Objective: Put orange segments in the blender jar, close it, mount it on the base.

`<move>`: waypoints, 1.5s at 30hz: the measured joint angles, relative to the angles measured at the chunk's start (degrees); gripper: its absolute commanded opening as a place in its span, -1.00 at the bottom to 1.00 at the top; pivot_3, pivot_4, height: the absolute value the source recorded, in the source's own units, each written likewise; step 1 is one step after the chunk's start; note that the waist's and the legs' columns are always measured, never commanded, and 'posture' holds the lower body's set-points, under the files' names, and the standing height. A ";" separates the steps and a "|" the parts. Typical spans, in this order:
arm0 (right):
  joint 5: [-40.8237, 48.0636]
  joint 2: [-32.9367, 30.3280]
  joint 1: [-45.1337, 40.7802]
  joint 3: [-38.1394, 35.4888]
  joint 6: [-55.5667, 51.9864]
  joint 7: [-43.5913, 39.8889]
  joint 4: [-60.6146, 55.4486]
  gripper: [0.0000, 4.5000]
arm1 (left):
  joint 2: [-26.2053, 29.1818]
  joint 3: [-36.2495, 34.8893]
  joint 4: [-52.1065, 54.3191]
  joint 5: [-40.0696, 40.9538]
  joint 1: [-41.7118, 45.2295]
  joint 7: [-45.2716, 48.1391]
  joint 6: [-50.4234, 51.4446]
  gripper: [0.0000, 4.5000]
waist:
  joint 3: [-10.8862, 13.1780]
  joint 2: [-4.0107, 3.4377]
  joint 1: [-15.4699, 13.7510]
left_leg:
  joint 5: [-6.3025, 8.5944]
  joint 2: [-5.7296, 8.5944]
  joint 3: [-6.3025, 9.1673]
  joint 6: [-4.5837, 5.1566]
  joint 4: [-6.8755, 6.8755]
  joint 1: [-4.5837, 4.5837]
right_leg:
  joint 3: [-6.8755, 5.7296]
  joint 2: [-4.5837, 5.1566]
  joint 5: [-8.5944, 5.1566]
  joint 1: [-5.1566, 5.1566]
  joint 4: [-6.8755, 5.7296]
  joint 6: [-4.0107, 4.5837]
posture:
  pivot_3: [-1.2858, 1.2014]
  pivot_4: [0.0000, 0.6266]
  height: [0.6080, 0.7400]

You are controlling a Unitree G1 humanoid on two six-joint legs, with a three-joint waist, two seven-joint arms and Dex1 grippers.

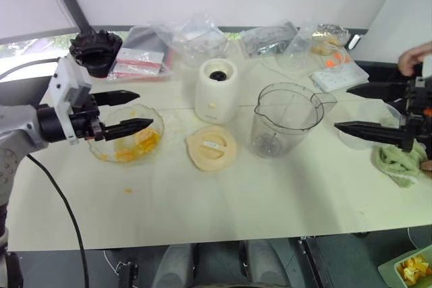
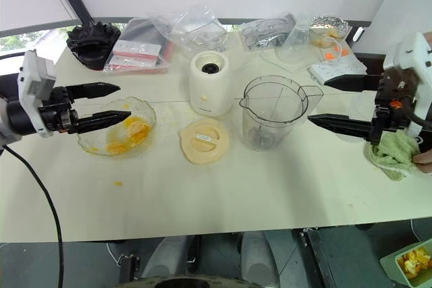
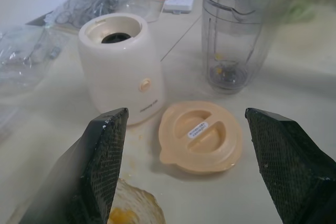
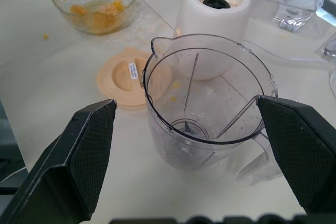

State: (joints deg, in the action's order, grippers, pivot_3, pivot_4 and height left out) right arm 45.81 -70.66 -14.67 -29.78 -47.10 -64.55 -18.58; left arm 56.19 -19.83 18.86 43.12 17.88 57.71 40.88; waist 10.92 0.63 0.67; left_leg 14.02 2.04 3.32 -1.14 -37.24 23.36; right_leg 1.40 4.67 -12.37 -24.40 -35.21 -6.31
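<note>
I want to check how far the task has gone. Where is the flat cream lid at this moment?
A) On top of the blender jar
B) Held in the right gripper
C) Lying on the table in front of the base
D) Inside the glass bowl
C: the lid lies flat on the table just in front of the base, and the blender jar beside it stands open.

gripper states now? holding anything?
left gripper: open, empty, over the glass bowl.
right gripper: open, empty, beside the blender jar.
</note>
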 measured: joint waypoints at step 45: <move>1.50 1.92 -14.00 14.55 -1.59 1.08 0.34 0.98 | -1.47 42.50 -52.30 -43.96 35.65 22.82 -21.65 0.64 | 0.04 0.04 0.12 | 0.02 0.06 -0.03 0.04 -0.09 0.08 | 0.00 -0.05 0.10 -0.15 -0.25 -0.24 | 0.03 -0.52 1.00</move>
State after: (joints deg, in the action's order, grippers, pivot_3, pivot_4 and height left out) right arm 47.31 -68.74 -28.67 -15.22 -48.69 -63.47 -18.23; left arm 54.72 22.68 -33.44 -0.84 53.53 80.52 19.22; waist 10.96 0.67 0.79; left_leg 14.04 2.10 3.28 -1.10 -37.33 23.44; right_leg 1.40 4.62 -12.27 -24.55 -35.46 -6.55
